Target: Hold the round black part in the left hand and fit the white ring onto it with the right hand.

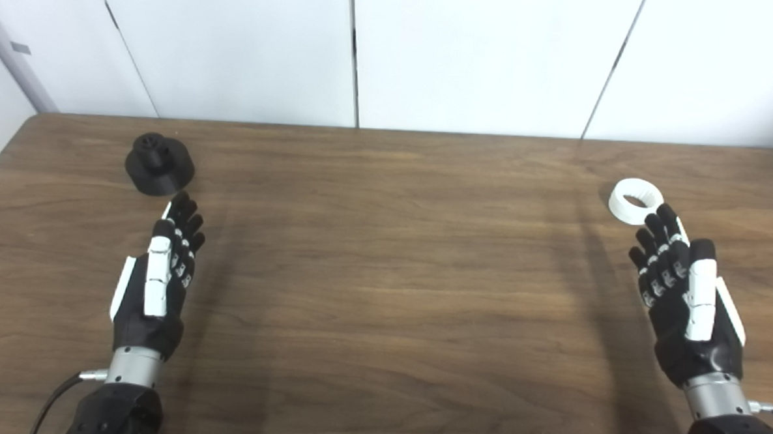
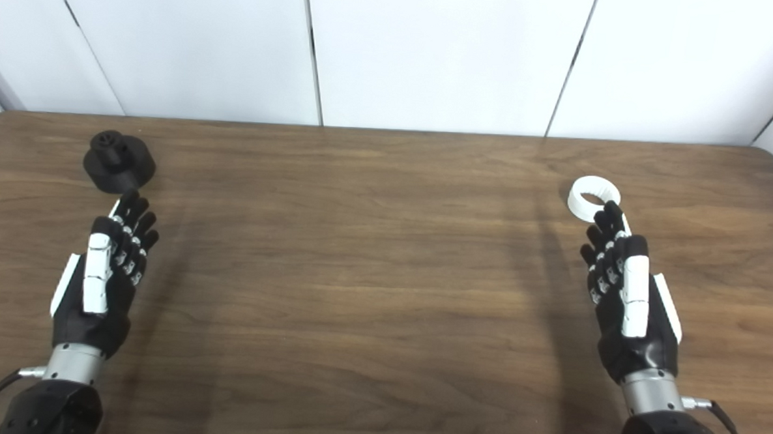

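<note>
Wood-grain counter (image 1: 383, 295) below white wall panels (image 1: 472, 51), left hand (image 1: 159, 272) and right hand (image 1: 690, 295) near the front edge, fingers spread, holding nothing, round black part (image 1: 159, 165) toward the far left corner, white ring (image 1: 635, 200) toward the far right, nothing blocking either.

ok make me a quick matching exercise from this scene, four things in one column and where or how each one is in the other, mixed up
Things:
1. round black part
2. white ring
3. left robot hand
4. right robot hand

Places or states:
A. open, fingertips just short of the ring, holding nothing
B. standing on the table's far left, not yet picked up
C. lying flat on the table's far right, hole facing up
D. open, fingers pointing toward the black part, holding nothing

Pairs: 1-B, 2-C, 3-D, 4-A
</note>
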